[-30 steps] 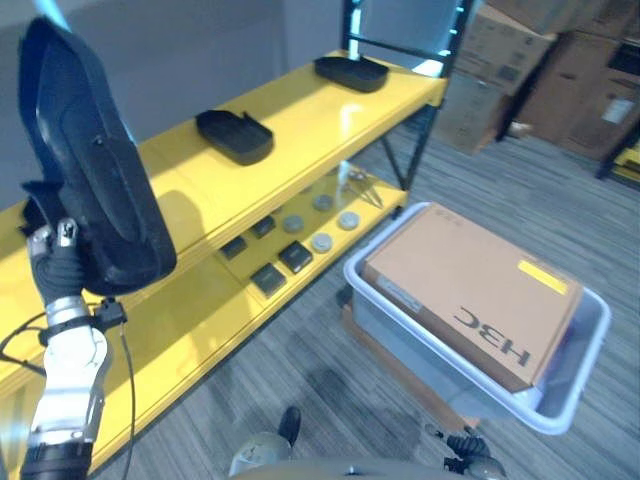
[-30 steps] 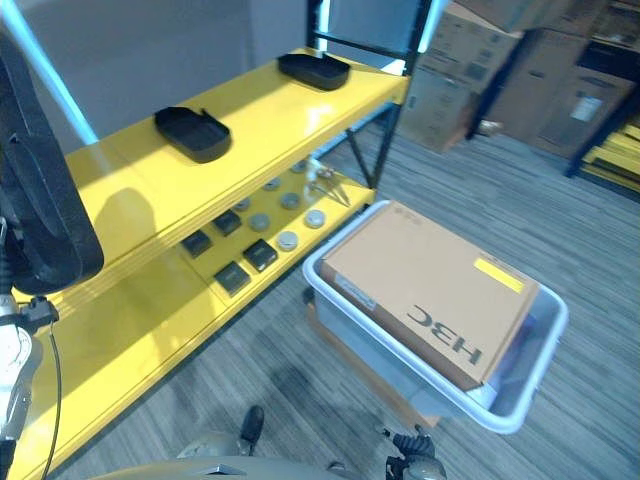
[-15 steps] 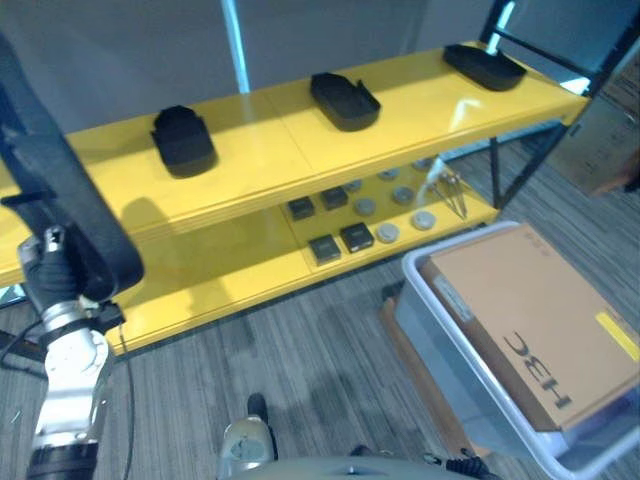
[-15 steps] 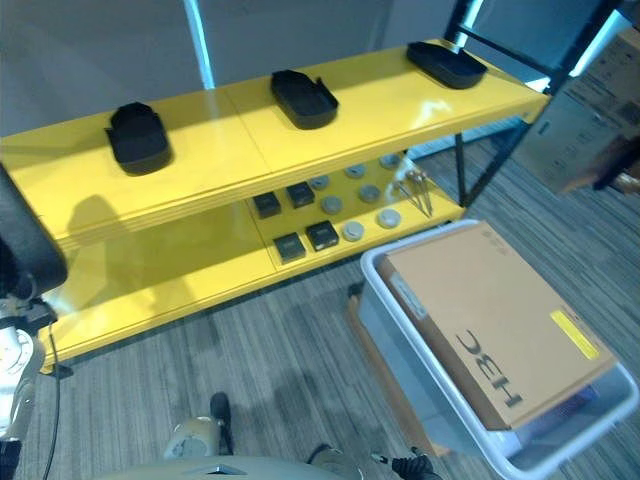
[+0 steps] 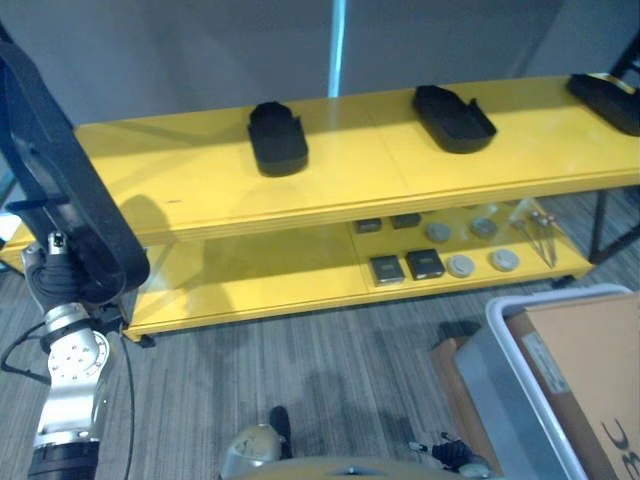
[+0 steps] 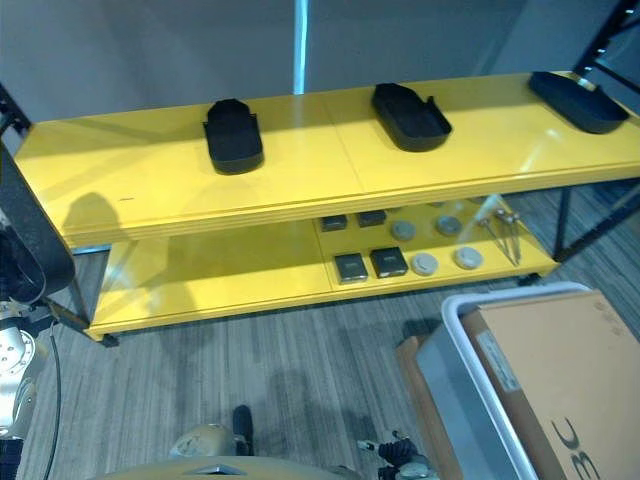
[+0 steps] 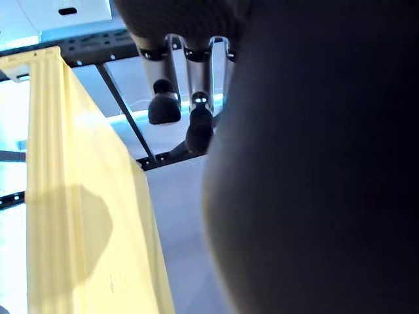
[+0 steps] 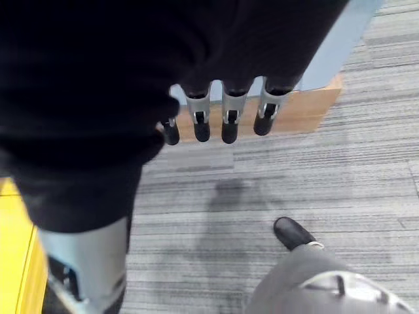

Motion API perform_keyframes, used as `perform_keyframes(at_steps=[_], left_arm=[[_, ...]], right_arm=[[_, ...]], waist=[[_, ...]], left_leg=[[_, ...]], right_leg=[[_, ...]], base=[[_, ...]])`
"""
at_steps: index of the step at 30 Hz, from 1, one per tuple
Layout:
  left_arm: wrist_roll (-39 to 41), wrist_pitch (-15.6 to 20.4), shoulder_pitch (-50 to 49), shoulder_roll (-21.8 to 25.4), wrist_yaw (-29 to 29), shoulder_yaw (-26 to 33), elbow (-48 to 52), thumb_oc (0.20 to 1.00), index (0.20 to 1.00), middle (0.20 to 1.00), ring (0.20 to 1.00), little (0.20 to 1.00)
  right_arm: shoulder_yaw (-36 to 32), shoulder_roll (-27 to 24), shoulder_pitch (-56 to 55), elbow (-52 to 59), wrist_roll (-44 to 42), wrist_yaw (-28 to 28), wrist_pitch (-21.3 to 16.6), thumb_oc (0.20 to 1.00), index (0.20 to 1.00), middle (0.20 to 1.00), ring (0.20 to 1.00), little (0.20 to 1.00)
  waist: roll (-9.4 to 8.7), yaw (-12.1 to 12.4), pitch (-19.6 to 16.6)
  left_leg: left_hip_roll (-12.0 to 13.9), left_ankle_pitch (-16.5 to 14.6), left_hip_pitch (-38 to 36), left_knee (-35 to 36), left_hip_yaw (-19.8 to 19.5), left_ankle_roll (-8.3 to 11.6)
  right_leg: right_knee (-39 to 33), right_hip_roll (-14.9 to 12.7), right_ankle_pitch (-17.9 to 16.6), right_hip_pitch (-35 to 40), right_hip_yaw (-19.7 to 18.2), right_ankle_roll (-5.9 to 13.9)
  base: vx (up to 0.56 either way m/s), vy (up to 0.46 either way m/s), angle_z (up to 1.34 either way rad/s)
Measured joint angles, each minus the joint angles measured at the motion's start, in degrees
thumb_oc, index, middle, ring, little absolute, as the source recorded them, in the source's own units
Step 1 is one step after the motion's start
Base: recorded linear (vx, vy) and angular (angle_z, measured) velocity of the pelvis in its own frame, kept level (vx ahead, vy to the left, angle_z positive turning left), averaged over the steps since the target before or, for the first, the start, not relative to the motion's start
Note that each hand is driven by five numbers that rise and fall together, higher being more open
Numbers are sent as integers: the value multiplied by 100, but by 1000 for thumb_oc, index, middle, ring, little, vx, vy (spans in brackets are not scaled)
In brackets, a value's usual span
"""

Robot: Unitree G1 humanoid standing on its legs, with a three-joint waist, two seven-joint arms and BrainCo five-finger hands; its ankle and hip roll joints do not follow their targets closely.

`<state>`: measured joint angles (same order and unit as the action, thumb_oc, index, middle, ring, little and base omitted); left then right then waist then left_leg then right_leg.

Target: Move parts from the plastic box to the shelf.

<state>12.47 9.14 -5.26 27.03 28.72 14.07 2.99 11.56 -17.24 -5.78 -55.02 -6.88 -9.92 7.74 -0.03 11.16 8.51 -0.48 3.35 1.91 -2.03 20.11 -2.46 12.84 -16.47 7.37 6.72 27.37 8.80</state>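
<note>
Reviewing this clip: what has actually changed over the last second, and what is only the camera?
The head camera swung left, so the yellow shelf now spans the view and the plastic box with its cardboard carton sits at the lower right. That is camera motion, not objects moving. The left hand still holds the large black part upright beside the shelf. The three black trays stay in place on the top level.

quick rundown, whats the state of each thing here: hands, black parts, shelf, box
left hand: raised at the shelf's end, shut on a large black part
right hand: open, fingers straight, hanging over the floor, holding nothing
black trays: three lying on the top shelf, apart
small parts: laid out on the lower shelf
plastic box: on a brown base on the floor, cardboard box inside
</note>
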Motion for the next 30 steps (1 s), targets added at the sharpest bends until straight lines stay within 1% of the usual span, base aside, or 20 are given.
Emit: perform_keyframes(at_steps=[2, 3, 5, 6, 7, 8, 10, 12, 13, 14, 15, 16, 17, 19, 22, 23, 24, 25, 28, 30], left_arm=[[-1, 6, 32, -2, -46, -22, -48, 200, 200, 200, 200, 200], [-10, 18, 161, 4, -65, -61, -98, 200, 200, 200, 200, 200], [-21, 25, 249, 34, -41, -140, -142, 200, 200, 200, 200, 200], [-20, 25, 266, 71, -34, -162, -140, 200, 200, 200, 200, 200], [-18, 11, 356, 169, 25, -271, -155, 200, 200, 200, 200, 200], [-17, -8, 449, 241, 74, -369, -157, 200, 200, 200, 200, 200], [-27, -25, 649, 352, 118, -560, -147, 200, 200, 200, 200, 200], [-29, -63, 655, 336, 169, -586, -149, 200, 200, 200, 200, 200], [-30, -86, 661, 317, 231, -603, -153, 200, 200, 200, 200, 200], [-28, -102, 777, 387, 289, -591, -223, 200, 200, 200, 200, 200], [-27, -127, 887, 420, 310, -562, -224, 200, 200, 200, 200, 200], [-24, -176, 926, 306, 324, -504, -242, 200, 200, 200, 200, 200], [-25, -231, 876, 143, 319, -527, -209, 200, 200, 200, 200, 200], [-27, -297, 791, 99, 180, -571, -44, 200, 200, 200, 200, 200], [-20, -469, 602, 190, 100, -514, 5, 200, 200, 200, 200, 200], [-20, -469, 602, 190, 100, -514, 5, 200, 200, 200, 200, 200], [-12, -496, 546, 201, 96, -525, 6, 200, 200, 200, 200, 200], [-7, -497, 462, 184, 82, -533, 7, 200, 200, 200, 200, 200], [48, -501, 347, 145, 39, -548, 46, 200, 200, 200, 200, 200], [97, -501, 342, 143, -59, -552, 99, 200, 200, 200, 200, 200]], right_arm=[[-37, -1, 4, 8, 1, -3, 1, 1000, 1000, 1000, 1000, 1000], [-60, 0, -64, 3, -2, -1, 18, 1000, 1000, 1000, 1000, 1000], [-114, -17, -96, 1, -83, 6, -2, 1000, 1000, 1000, 1000, 1000], [-159, -42, -52, 8, -144, 22, -24, 1000, 1000, 1000, 1000, 1000], [-235, -58, -20, 41, -204, 86, -81, 1000, 1000, 1000, 1000, 1000], [-271, -53, 22, 55, -225, 121, -115, 1000, 1000, 1000, 1000, 1000], [-362, -56, 139, 53, -237, 200, -157, 1000, 1000, 1000, 1000, 1000], [-393, -91, 125, 42, -230, 254, -249, 1000, 1000, 1000, 1000, 1000], [-378, -106, 132, 23, -229, 291, -298, 1000, 1000, 1000, 1000, 1000], [-357, -42, 101, 6, -233, 364, -344, 1000, 1000, 1000, 1000, 1000], [-381, -55, 12, 64, -231, 367, -380, 1000, 1000, 1000, 1000, 1000], [-425, -40, -46, 93, -231, 362, -359, 1000, 1000, 1000, 1000, 1000], [-508, -21, -111, 76, -232, 359, -348, 1000, 1000, 1000, 1000, 1000], [-517, 75, -347, 20, -239, 357, -269, 1000, 1000, 1000, 1000, 1000], [-631, 54, -432, -18, -299, 351, -254, 1000, 1000, 1000, 1000, 1000], [-631, 54, -432, -18, -299, 351, -254, 1000, 1000, 1000, 1000, 1000], [-633, 4, -253, 18, -325, 351, -294, 1000, 1000, 1000, 1000, 1000], [-636, -31, -166, 44, -433, 351, -311, 1000, 1000, 1000, 1000, 1000], [-645, -58, -64, 217, -513, 350, -347, 1000, 1000, 1000, 1000, 1000], [-664, -60, -63, 229, -510, 351, -351, 1000, 1000, 1000, 1000, 1000]], waist=[[32, -73, 40], [21, -184, 79], [52, -333, 180], [110, -396, 249], [120, -493, 319], [156, -525, 352], [215, -634, 441], [216, -721, 462], [236, -821, 477], [-110, -996, 535], [-183, -1069, 595], [-269, -1152, 668], [-327, -1184, 625], [-325, -1192, 612], [-347, -1055, 560], [-347, -1055, 560], [-381, -966, 488], [-318, -956, 434], [-230, -945, 314], [-217, -960, 230]], left_leg=[[-82, -141, 35, -115, -24, -116], [-231, -264, 44, -241, -119, -265], [-391, -399, -5, -282, -292, -419], [-431, -381, -30, -272, -327, -535], [-469, -354, -10, -235, -500, -591], [-474, -344, 6, -182, -605, -611], [-464, -193, 4, -43, -731, -534], [-523, -251, -87, 51, -784, -436], [-489, -465, -115, 100, -735, -178], [-497, -985, 14, -638, -274, -164], [-271, -1269, 71, -1304, -451, -413], [-528, -1403, 24, -1423, -650, -460], [-519, -1420, 6, -1423, -749, -428], [-537, -1220, -201, -1028, -1106, -352], [-574, -909, -814, -386, -1353, -270], [-574, -909, -814, -386, -1353, -270], [-588, -913, -991, -271, -1359, -222], [-543, -912, -1024, -275, -1342, -136], [-449, -773, -1127, -284, -1217, 102], [-380, -760, -1186, -297, -1172, 136]], right_leg=[[755, -248, -14, -219, -52, 20], [1666, -593, -72, -554, -292, 18], [2510, -849, -502, -930, -793, 41], [2911, -862, -950, -1246, -1164, 85], [3432, -778, -917, -1657, -1550, 259], [3606, -598, -609, -1873, -1723, 358], [3264, -169, -133, -2211, -1530, 252], [2591, 136, -81, -2311, -1413, 197], [1631, 442, -159, -2184, -1410, 148], [770, 356, -281, -2214, -1680, 268], [555, 372, -345, -2208, -1858, 455], [303, 206, -453, -2195, -1998, 444], [188, 236, -621, -2195, -1955, 322], [-110, 483, -933, -2101, -1762, 275], [-245, 722, -1119, -1589, -1545, 29], [-245, 722, -1119, -1589, -1545, 29], [-456, 805, -1203, -1322, -1381, -286], [-615, 883, -1270, -1187, -1361, -460], [-787, 974, -1246, -938, -1348, -552], [-774, 1043, -1103, -864, -1348, -624]], base=[[138, 306, 35], [147, 286, 57], [113, 188, 45], [24, 50, 29], [-9, 7, 32], [-11, -23, 36], [153, -88, 46], [188, -148, 33], [264, -213, 55], [307, -259, 73], [264, -208, 78], [224, -187, 61], [212, -169, 70], [234, -186, 85], [188, -189, 62], [195, -208, 30], [143, -157, 11], [120, -139, 9], [137, -171, 1], [95, -154, -2]])
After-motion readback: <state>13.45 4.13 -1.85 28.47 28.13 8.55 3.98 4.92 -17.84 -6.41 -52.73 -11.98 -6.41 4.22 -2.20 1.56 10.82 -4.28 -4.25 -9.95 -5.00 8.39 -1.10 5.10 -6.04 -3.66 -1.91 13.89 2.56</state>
